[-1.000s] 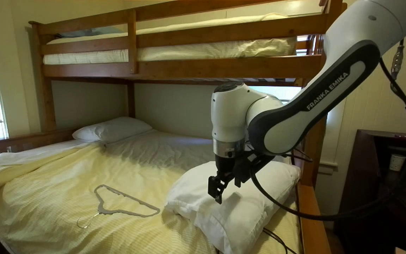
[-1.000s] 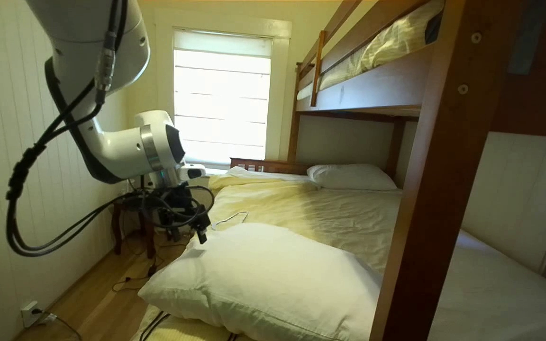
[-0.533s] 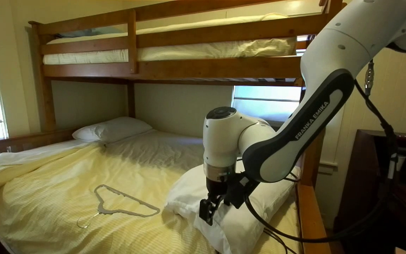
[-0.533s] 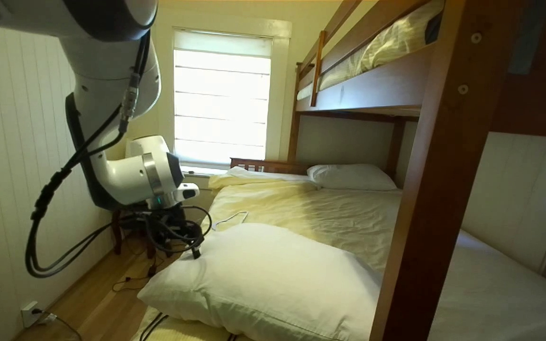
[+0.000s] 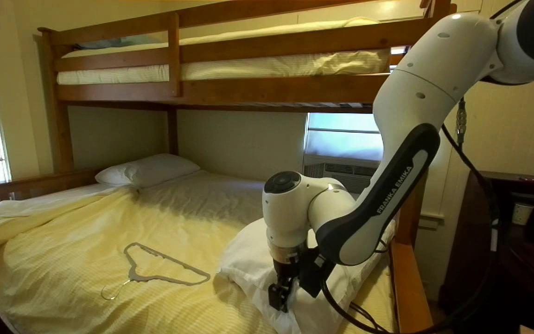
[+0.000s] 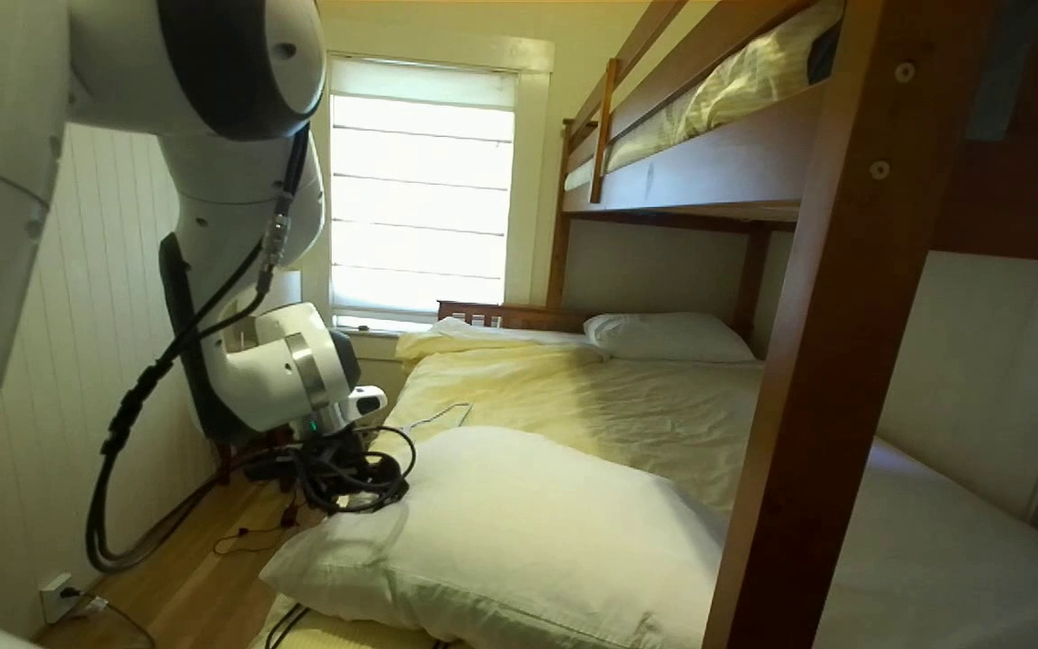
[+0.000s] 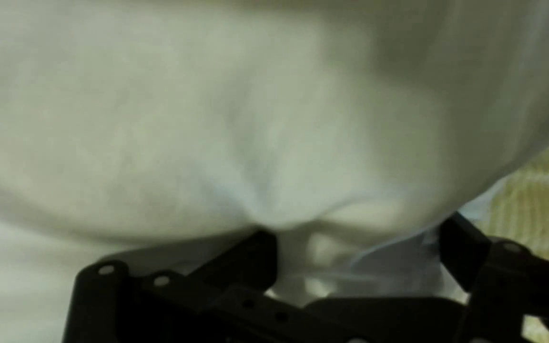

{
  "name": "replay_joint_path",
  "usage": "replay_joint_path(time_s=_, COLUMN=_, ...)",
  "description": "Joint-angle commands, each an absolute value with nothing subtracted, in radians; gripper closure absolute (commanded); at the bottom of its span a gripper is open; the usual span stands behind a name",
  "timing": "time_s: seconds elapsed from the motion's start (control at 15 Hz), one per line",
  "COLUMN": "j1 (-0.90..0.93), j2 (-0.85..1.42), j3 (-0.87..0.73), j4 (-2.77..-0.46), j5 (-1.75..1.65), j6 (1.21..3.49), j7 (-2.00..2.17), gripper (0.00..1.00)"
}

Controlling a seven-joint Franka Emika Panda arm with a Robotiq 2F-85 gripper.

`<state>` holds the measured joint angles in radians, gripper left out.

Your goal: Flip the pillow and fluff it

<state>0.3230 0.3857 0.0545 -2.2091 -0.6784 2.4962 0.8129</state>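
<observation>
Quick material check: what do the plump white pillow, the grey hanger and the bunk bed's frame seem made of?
Pillow: matte cloth, perhaps cotton; soft creases and a seam show, but the filling is hidden.
Hanger: dull grey body, perhaps flocked plastic; its hook gleams like metal wire.
Bunk bed frame: apparently brown wood, likely varnished, since pale light glances off the side rail.

In an exterior view, the brand name FRANKA EMIKA [image 5: 395,189] stands in light capitals on the black trim [image 5: 423,139] of the robot's forearm [image 5: 372,222]. The two words share a single line that slants upward from lower left to upper right, FRANKA at the lower end and EMIKA at the upper.
</observation>
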Motion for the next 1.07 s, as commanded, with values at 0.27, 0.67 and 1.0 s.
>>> replay_joint_path(time_s=0.27, j1=0.372, j2=0.458, j3=0.035, j4=-2.143, j5=-0.698, j6=2.455, j7=0.847, gripper=0.59)
replay_joint_path(time_s=0.67, j1=0.377, j2=0.441, j3=0.045, j4=-2.148, j5=-0.685, j6=2.43, j7=0.839, gripper=0.98)
replay_joint_path(time_s=1.0, j1=0.364, j2=0.421, j3=0.054, j4=-2.152, j5=-0.646, j6=2.403, j7=0.822, gripper=1.0)
